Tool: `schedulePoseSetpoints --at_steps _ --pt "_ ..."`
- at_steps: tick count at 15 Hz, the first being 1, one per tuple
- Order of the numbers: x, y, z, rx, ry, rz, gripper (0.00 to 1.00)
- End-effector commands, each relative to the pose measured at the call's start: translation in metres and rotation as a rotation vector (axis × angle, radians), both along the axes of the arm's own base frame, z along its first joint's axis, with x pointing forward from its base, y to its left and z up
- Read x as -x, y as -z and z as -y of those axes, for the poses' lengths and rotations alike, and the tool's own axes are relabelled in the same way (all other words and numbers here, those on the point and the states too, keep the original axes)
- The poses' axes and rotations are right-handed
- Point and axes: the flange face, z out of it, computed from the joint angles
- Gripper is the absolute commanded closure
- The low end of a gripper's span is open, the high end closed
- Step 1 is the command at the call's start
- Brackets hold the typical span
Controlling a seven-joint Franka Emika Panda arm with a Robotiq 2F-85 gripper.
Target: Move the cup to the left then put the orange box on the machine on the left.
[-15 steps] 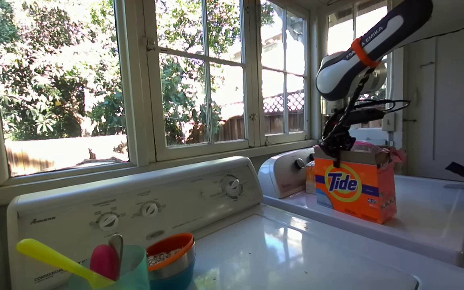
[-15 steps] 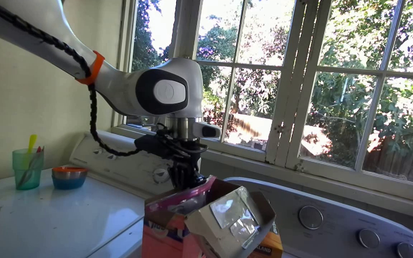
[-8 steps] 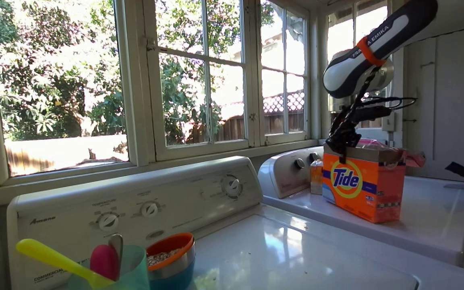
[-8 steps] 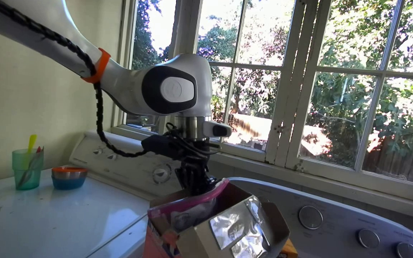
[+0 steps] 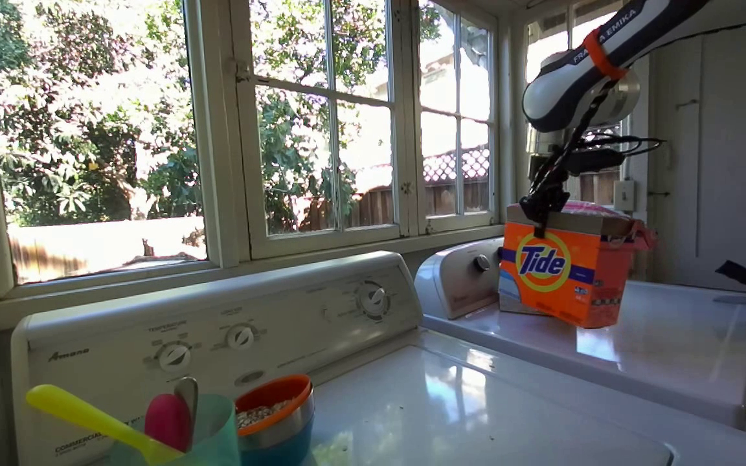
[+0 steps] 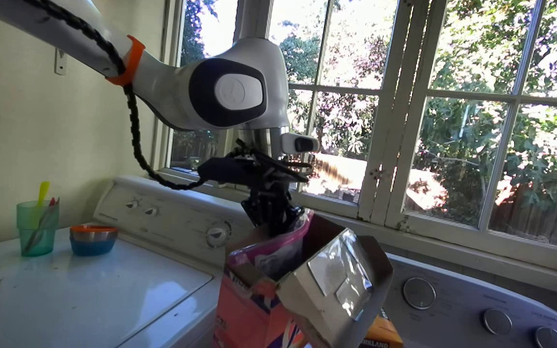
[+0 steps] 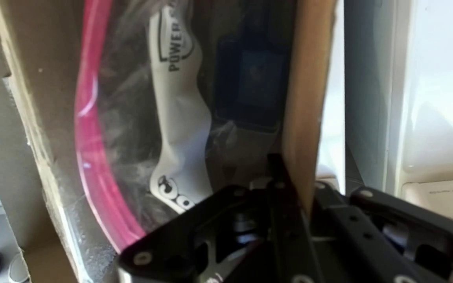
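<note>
Around me I find white-painted windows [image 5: 331, 95] in both exterior views, most of them multi-paned, with a painted sill [image 6: 452, 251] beneath. Outside I record trees [image 5: 88, 129], washed to near white in places by strong daylight, and a wooden fence [image 5: 376, 206] topped in part by lattice [image 5: 441, 166]. The wall [image 6: 65, 130] is plain cream and bears a small plate [image 6: 60, 62]. In an exterior view I log a switch box [image 5: 623, 194] near a pale panelled surface [image 5: 729, 175] in shade; door or cupboard, I cannot tell.
</note>
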Motion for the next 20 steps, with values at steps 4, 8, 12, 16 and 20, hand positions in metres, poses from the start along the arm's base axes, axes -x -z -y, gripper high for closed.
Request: schedulePoseSetpoints --at_steps 4,8,12,16,20 --pt "0.005 -0.061 -0.056 -0.069 -0.155 0.022 0.99" --pt "0.008 -0.087 -0.120 -0.135 -0.149 -0.034 0.99" --pt "0.005 -0.109 -0.179 -0.027 -0.253 -0.040 0.99" --pt "0.001 -0.097 -0.194 0.120 -0.416 -0.065 0.99" --pt "0.002 -0.063 -0.199 0.187 -0.614 -0.076 0.99"
